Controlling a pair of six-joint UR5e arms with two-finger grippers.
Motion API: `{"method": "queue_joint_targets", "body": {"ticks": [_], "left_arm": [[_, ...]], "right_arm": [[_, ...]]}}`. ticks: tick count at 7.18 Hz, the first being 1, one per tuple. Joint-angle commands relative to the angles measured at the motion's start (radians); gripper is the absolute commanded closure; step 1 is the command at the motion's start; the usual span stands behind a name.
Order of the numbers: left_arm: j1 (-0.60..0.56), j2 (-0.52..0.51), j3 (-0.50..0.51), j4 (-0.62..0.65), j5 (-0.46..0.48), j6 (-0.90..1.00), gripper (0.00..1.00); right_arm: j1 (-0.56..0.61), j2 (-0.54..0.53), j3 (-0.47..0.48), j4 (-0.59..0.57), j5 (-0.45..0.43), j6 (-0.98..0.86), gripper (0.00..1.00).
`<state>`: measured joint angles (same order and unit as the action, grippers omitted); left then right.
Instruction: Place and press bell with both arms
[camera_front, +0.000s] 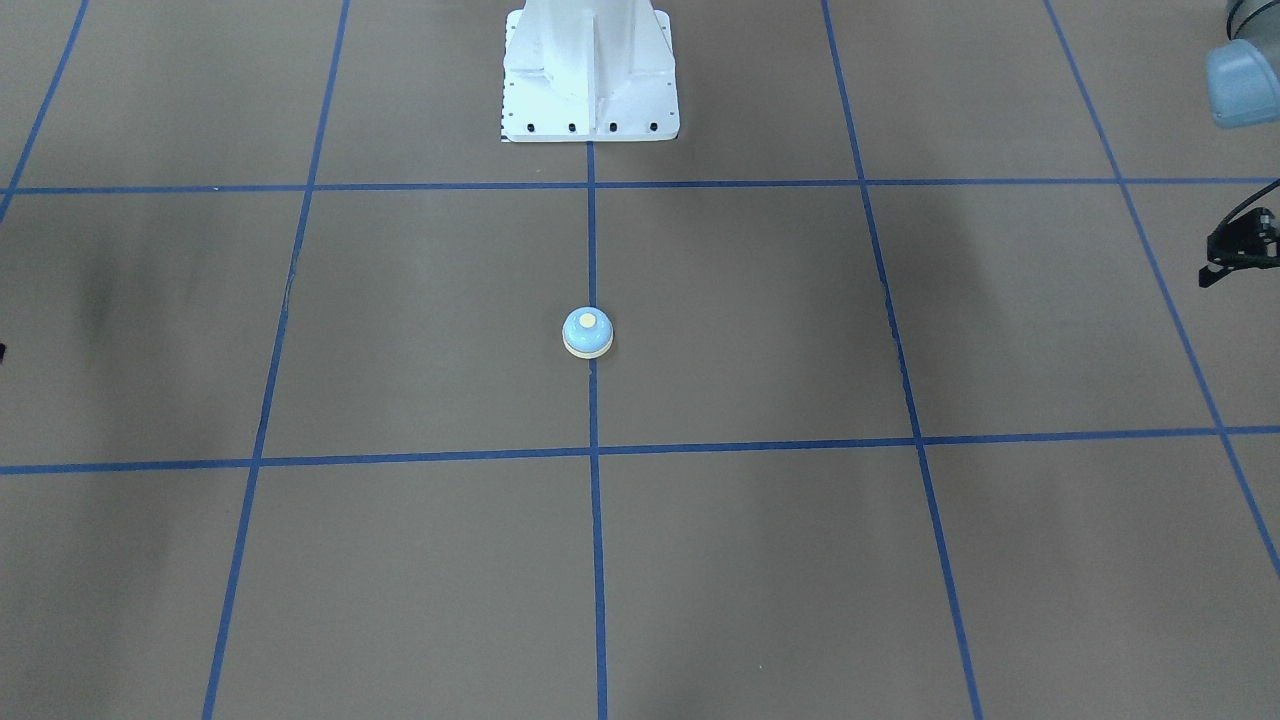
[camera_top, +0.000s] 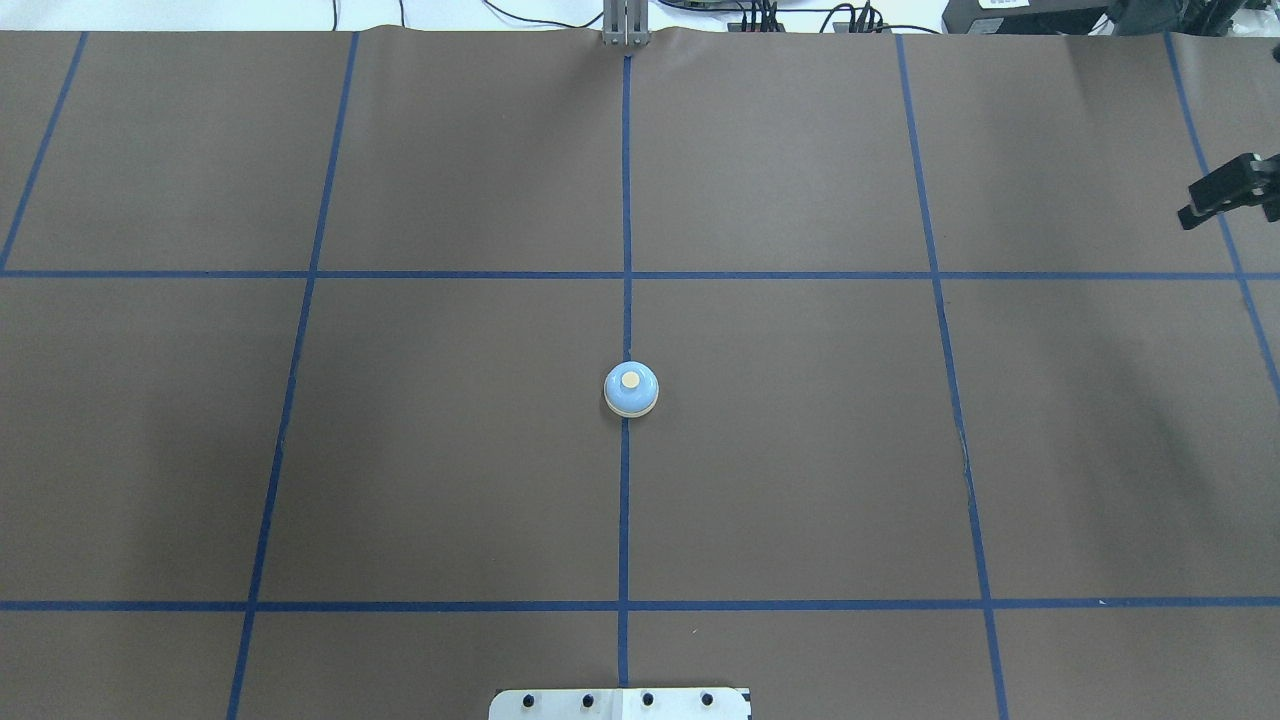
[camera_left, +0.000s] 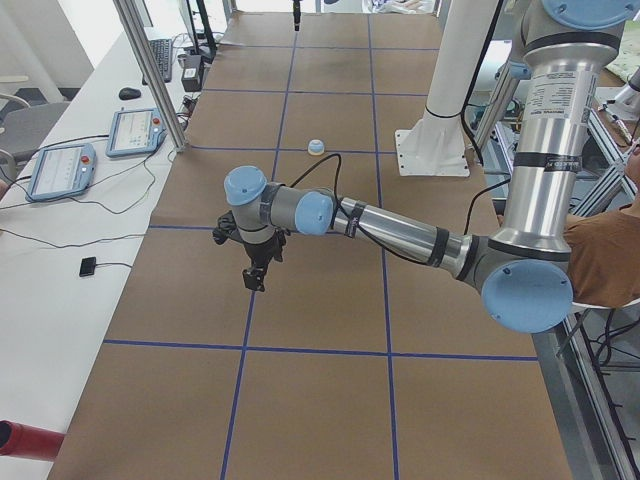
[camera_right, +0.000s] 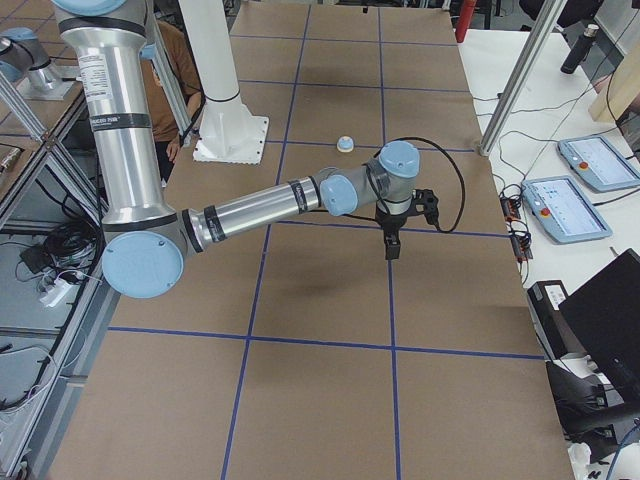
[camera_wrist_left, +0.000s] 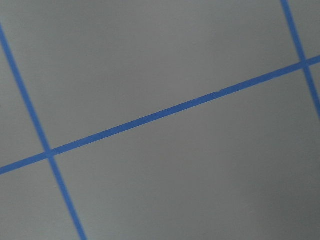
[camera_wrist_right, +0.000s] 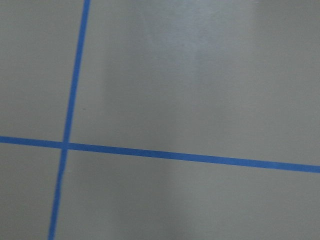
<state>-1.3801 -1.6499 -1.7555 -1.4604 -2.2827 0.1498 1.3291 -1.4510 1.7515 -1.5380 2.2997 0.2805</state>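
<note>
I see the bell (camera_top: 631, 390) standing upright in the middle of the worktop, on the centre line of blue tape (camera_top: 625, 500), in front of the white pedestal base (camera_front: 590, 75). It looks already placed, so I judge that the step in hand is the pressing, or the retreat after it; I cannot say which.

Both arms are far from the bell. The left gripper (camera_left: 256, 273) hangs above the paper near the left end of the worktop; in the front-facing view its black fingers and part of the blue-capped wrist show at the edge. The right gripper (camera_right: 391, 243) hangs near the right end, and the overhead view catches only a piece of it at the edge. In both cases I cannot tell how the jaws stand, spread or pressed together. Nothing seems to be carried. The two wrist cameras show only the brown paper (camera_wrist_left: 160, 55) and tape crossings.

For the next move I would bring one gripper to the centre, exactly above the cream button (camera_top: 630, 380), and go down straight. The target is small, so alignment matters.

The bell has a smooth light-blue dome, a cream ring at its base and a round flat button. The dome looks slippery for fingers. The paper cover is matte, with slight wrinkles.
</note>
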Motion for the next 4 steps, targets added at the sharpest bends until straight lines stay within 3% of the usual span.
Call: {"method": "queue_joint_targets", "body": {"ticks": [1,4], "left_arm": [[-0.103,0.03,0.037,0.002,0.026,0.094,0.01],[-0.128,0.082,0.042,0.011,0.026,0.106,0.01]], "right_arm": [[0.091,-0.023,-0.044,-0.043,0.012,-0.182,0.0],[0.169,-0.057,-0.076,-0.044,0.078,-0.248,0.0]]}}
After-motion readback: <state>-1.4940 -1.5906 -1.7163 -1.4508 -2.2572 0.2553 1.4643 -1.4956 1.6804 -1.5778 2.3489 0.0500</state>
